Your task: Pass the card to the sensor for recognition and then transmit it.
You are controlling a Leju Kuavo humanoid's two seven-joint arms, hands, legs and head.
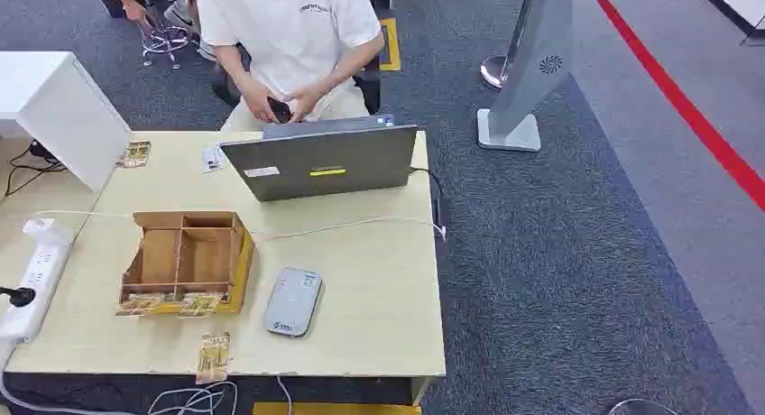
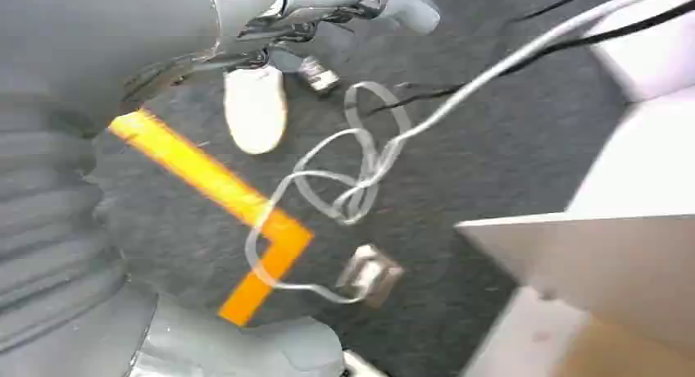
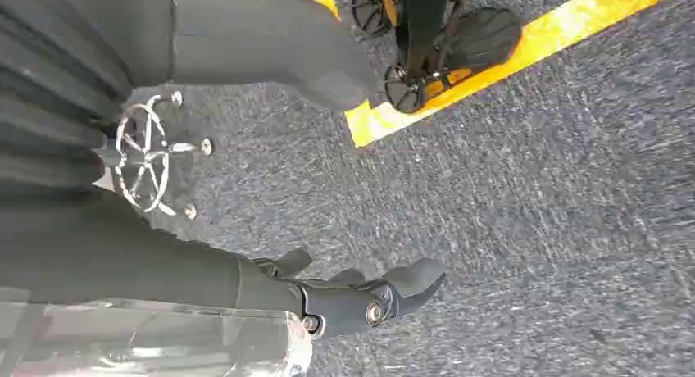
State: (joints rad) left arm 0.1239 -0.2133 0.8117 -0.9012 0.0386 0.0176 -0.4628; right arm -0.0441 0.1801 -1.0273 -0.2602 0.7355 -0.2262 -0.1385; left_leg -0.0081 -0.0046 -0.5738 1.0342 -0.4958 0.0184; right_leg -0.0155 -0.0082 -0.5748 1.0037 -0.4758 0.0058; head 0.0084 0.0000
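A yellow-brown card marked HOTEL lies at the table's front edge, partly over the rim. Just behind it to the right lies the grey sensor pad, flat on the table. Left of the sensor stands a wooden compartment box with more cards leaning in its front slots. My left hand hangs beside the table over the carpet, fingers apart and holding nothing. My right hand hangs over the carpet too, its thumb well away from its dark fingers, with nothing in it.
A person sits behind an opened laptop at the table's far side. A white power strip and a white box are at the left. A grey kiosk stand is on the carpet at the right. Loose cables lie below the table edge.
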